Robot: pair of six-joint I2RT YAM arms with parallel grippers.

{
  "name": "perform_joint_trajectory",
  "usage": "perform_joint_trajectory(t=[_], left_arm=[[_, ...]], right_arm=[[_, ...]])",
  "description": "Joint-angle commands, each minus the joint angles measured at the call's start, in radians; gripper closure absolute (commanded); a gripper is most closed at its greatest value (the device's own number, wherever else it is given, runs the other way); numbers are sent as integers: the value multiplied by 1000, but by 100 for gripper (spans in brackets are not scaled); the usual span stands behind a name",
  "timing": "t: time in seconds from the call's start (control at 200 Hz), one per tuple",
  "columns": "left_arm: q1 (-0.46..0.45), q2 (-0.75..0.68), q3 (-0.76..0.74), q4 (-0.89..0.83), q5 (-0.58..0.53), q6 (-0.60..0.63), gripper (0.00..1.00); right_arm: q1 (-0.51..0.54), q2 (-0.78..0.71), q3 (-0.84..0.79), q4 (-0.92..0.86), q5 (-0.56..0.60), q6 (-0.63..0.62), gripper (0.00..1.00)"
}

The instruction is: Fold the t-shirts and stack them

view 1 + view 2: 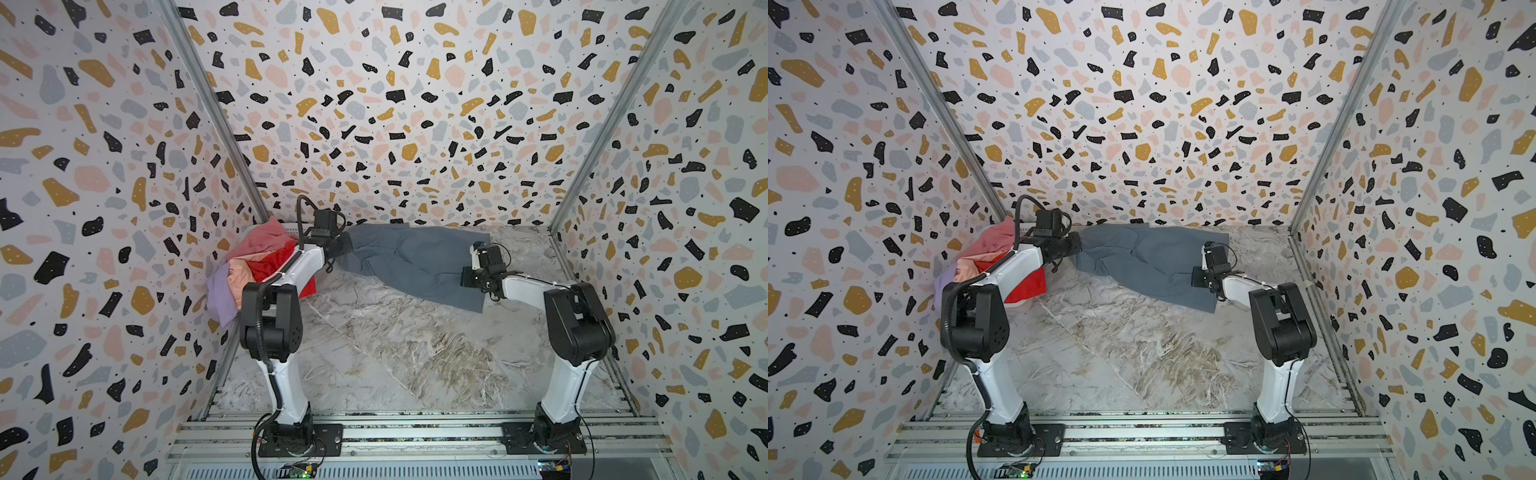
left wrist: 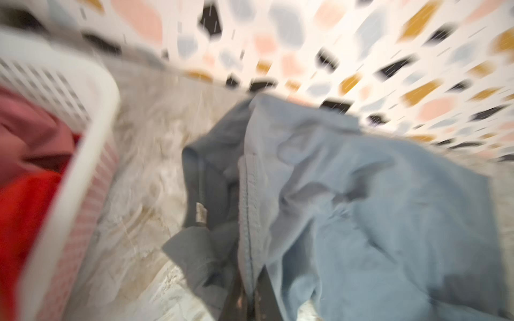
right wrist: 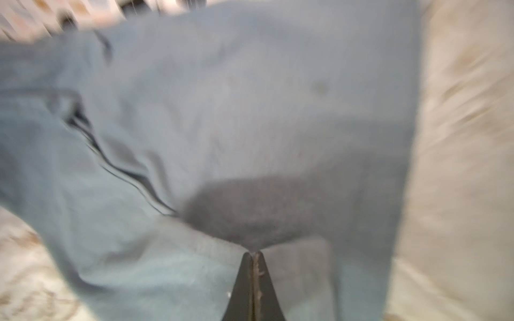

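**A:** Which way does the grey-blue t-shirt lie?

**B:** Its long axis runs left to right across the far part of the table, with the right end slanting nearer. Its far edge lies just beside the far wall.

**A:** Room around it?

**B:** The near half of the table is bare marble, and a strip shows between shirt and right wall. At far left, just beside it, the white basket is heaped with 4 more: red shirt, dusty pink shirt, peach shirt, lavender shirt.

**A:** The 2 end effectors?

**B:** The left end effector is pinched together on the shirt's left end, near a small white label. The right end effector is clamped on cloth at the right end.
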Motion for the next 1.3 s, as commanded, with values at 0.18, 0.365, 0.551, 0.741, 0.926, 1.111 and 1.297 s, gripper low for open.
perform_joint_trajectory(t=[0.18,0.365,0.551,0.741,0.926,1.111,1.297], left_arm=[[16,-539,-588,152,-242,-79,54],[14,-606,-660,111,-205,-123,29],[8,-469,-533,86,-129,-90,24],[-23,-209,-337,-7,-65,-22,29],[-32,23,-162,-2,-69,-4,44],[-32,212,17,-25,-81,5,53],[-26,315,122,-63,-134,7,60]], right_arm=[[-22,-511,-317,-99,185,-54,100],[-34,-518,-391,-153,213,23,54],[-36,-458,-297,-114,163,0,47],[-42,-366,-266,-85,104,42,45],[-61,-298,-246,-66,54,88,44],[-93,-283,-237,-87,52,89,43],[-135,-297,-247,-96,52,101,43]])
